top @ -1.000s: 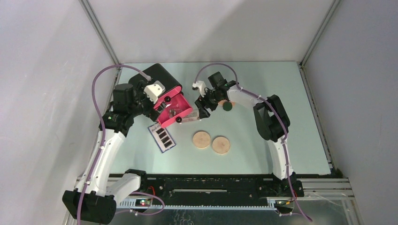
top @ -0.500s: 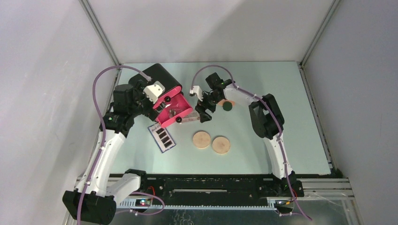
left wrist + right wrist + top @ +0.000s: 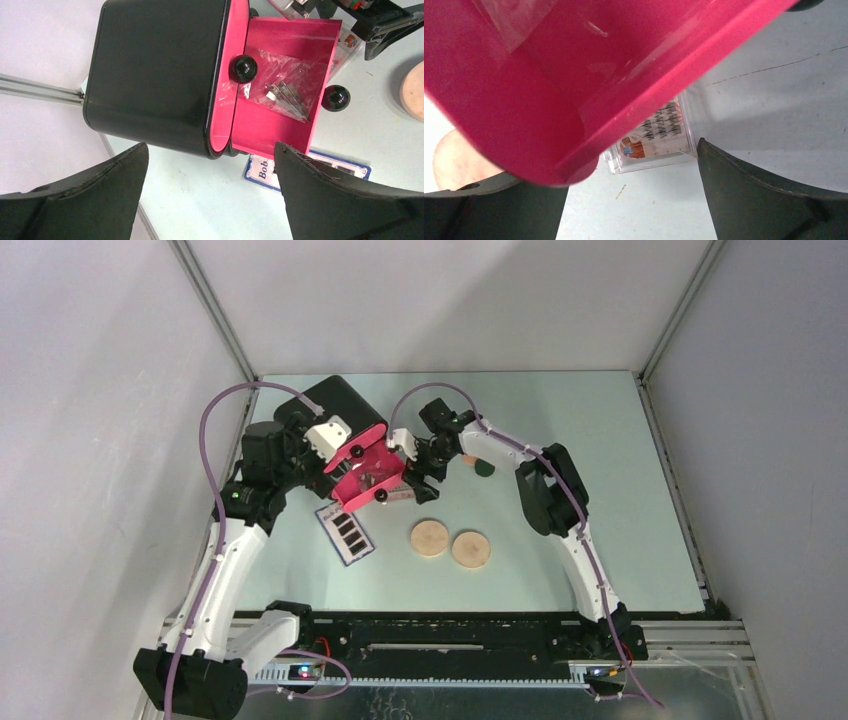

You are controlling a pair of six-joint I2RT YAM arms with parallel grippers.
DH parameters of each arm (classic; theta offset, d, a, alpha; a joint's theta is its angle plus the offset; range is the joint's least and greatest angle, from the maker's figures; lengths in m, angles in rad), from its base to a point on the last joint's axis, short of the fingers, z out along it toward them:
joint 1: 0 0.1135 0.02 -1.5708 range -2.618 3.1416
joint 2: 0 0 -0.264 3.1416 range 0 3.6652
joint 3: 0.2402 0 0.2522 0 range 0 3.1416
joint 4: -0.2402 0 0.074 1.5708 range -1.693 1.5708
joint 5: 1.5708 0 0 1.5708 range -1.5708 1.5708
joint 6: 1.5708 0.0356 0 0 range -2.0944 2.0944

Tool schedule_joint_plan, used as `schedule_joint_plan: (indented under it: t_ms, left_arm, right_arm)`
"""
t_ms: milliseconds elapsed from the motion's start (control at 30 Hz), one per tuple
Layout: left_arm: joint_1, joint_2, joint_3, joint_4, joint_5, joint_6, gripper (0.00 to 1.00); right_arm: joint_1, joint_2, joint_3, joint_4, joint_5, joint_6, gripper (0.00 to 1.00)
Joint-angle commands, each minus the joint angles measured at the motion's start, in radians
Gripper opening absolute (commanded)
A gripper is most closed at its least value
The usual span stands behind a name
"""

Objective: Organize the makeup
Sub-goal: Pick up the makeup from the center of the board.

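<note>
Your left pincer (image 3: 210,149) stands wide apart beside the black box (image 3: 155,70), gripping nothing. Your right pincer (image 3: 624,167) is apart too, with the pink drawer (image 3: 549,90) above the lash case between its fingers (whether they touch it, I cannot tell). A clear packet (image 3: 282,82) lies in that drawer. On the counter (image 3: 600,500), the two tan discs (image 3: 430,537) sit at the drawer's 4 o'clock, the palette (image 3: 347,532) at 6 and the dark-green round (image 3: 484,468) at 3.

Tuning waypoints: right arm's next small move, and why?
Probably lower the right gripper onto the lash case and close: the gripper is open, the case lies on the table between its fingers, partly under the open drawer.
</note>
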Motion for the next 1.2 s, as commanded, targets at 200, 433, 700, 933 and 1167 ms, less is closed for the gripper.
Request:
schedule_joint_plan:
  t_ms: [200,433,700,933,1167]
  left_arm:
    - [-0.006,-0.025,-0.042,0.031,-0.017,0.036,1.0]
    - [-0.005,-0.037,-0.048,0.031,-0.023,0.036,1.0]
    - [-0.006,-0.048,-0.041,0.024,-0.021,0.032,1.0]
    - [-0.005,-0.061,-0.041,0.023,-0.019,0.025,1.0]
    - [-0.005,-0.064,-0.032,0.03,-0.013,0.016,1.0]
  right_arm:
    - [0.039,0.038,0.055,-0.034,0.119,-0.013,0.93]
    - [0.056,-0.044,-0.1,0.066,0.2,-0.039,0.78]
    - [0.061,-0.139,-0.238,0.128,0.214,-0.043,0.51]
    - [0.025,-0.26,-0.336,0.136,0.204,-0.031,0.3]
    - [-0.019,-0.404,-0.409,0.082,0.209,-0.045,0.15]
